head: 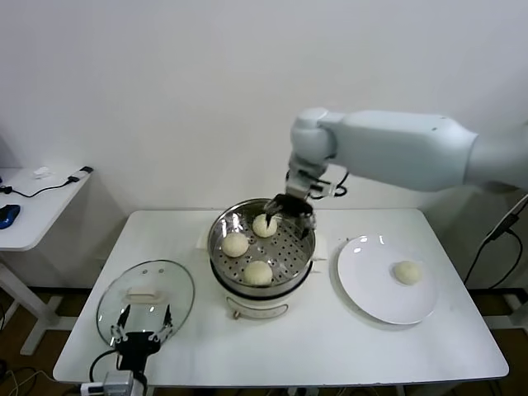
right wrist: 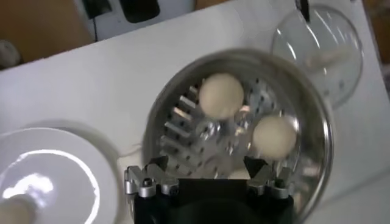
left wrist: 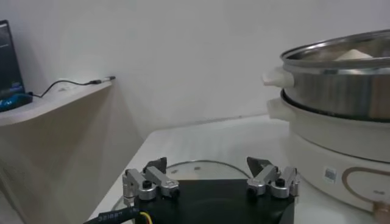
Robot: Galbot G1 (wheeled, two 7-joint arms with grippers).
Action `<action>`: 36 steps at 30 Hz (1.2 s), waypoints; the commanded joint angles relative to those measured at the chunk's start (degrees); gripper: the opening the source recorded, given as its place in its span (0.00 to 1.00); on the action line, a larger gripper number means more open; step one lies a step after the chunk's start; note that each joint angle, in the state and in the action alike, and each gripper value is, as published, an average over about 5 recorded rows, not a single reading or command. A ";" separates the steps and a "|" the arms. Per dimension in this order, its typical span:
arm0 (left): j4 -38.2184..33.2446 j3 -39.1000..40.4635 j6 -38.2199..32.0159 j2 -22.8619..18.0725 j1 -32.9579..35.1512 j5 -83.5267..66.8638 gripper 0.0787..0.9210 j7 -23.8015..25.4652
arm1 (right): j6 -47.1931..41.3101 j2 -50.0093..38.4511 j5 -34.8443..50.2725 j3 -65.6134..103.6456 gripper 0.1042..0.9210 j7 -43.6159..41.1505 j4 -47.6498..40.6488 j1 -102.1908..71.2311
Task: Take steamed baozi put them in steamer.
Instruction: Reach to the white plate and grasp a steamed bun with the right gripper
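Observation:
The steel steamer (head: 289, 250) sits mid-table on its cream cooker base. Three baozi lie in it: one at the back (head: 265, 225), one on the left (head: 235, 244), one at the front (head: 257, 272). A fourth baozi (head: 407, 271) lies on the white plate (head: 371, 289) to the right. My right gripper (head: 289, 210) hovers over the steamer's back edge beside the back baozi, open and empty. In the right wrist view the right gripper (right wrist: 206, 164) spreads over the basket (right wrist: 183, 115), with two baozi (right wrist: 221, 95) (right wrist: 273, 136) beyond it. My left gripper (head: 142, 326) is open at the front left.
The round glass lid (head: 146, 299) lies flat at the table's front left, under the left gripper (left wrist: 208, 167). It also shows in the left wrist view (left wrist: 201, 165), with the steamer (left wrist: 341, 85) to one side. A side desk (head: 33, 198) stands at the far left.

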 commanded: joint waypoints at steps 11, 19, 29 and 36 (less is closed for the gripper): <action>0.68 -1.19 0.04 0.10 -0.94 -0.36 0.88 0.18 | -20.84 -30.28 -4.15 2.43 0.88 1.61 -11.63 -15.39; 1.17 -2.22 -0.03 0.18 -0.53 -0.50 0.88 0.17 | -20.73 -28.55 -11.09 15.76 0.88 3.95 -18.07 -31.38; 1.70 -2.32 -0.26 0.11 -0.30 -0.48 0.88 0.08 | -20.84 -24.27 -13.26 23.48 0.88 5.86 -25.05 -39.20; 2.00 -2.08 -0.39 0.16 -0.30 -0.45 0.88 -0.07 | -21.06 -22.04 -11.28 24.77 0.88 7.32 -26.62 -40.63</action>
